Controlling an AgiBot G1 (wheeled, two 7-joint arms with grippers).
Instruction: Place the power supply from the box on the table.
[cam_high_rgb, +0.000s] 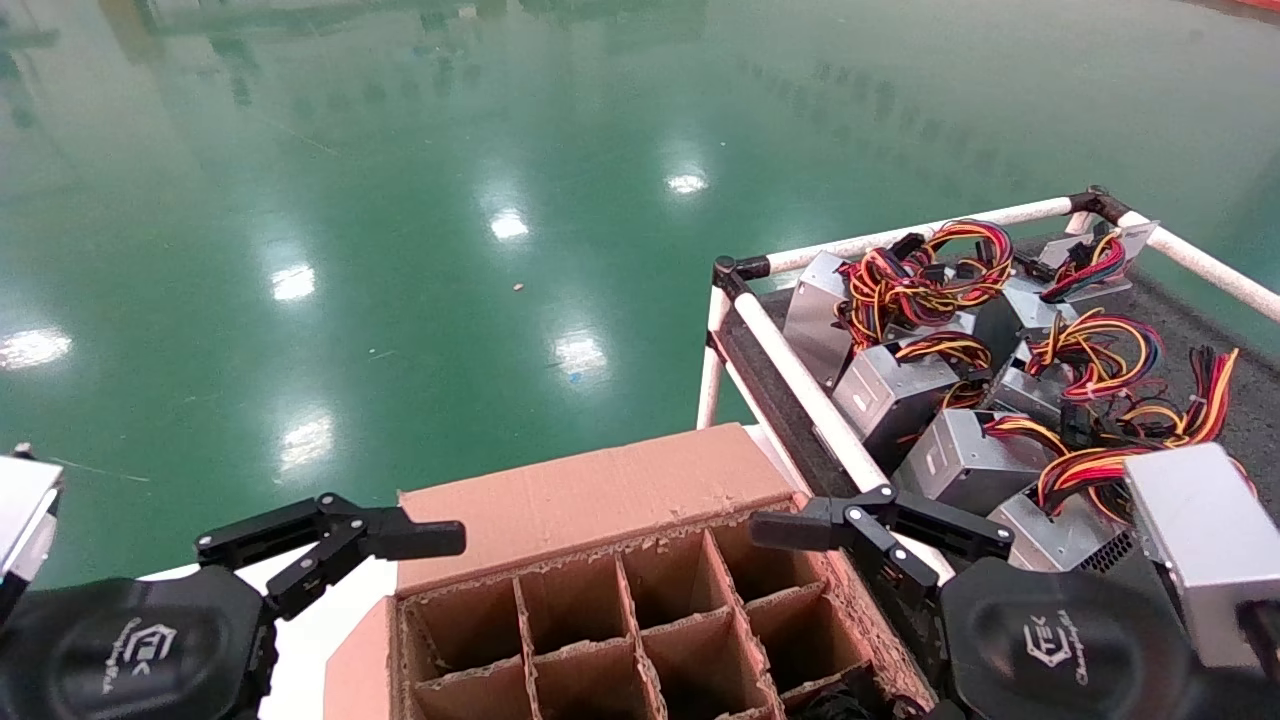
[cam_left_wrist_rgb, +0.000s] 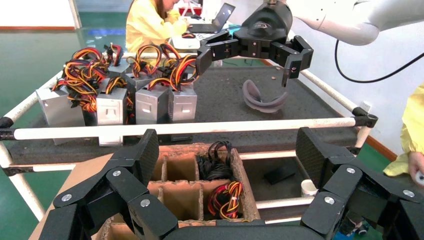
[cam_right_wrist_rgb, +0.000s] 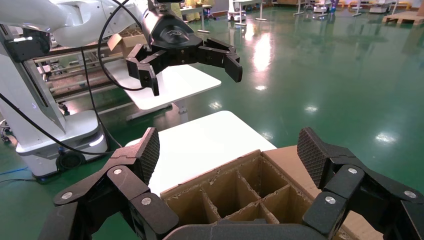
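Note:
The brown box with its grid of frayed dividers lies below both grippers. In the left wrist view, black cables fill one cell by the box's table-side wall, and red-yellow cables of a power supply fill the cell beside it. The other cells in view are empty. My left gripper hangs open over the box's left side, nothing between its fingers. My right gripper is open above the box's right edge. The table stands right of the box.
Several silver power supplies with coloured cable bundles crowd the far part of the table. A grey curved object lies on its bare near part. White rails run between box and table. A white tabletop lies left of the box; green floor beyond.

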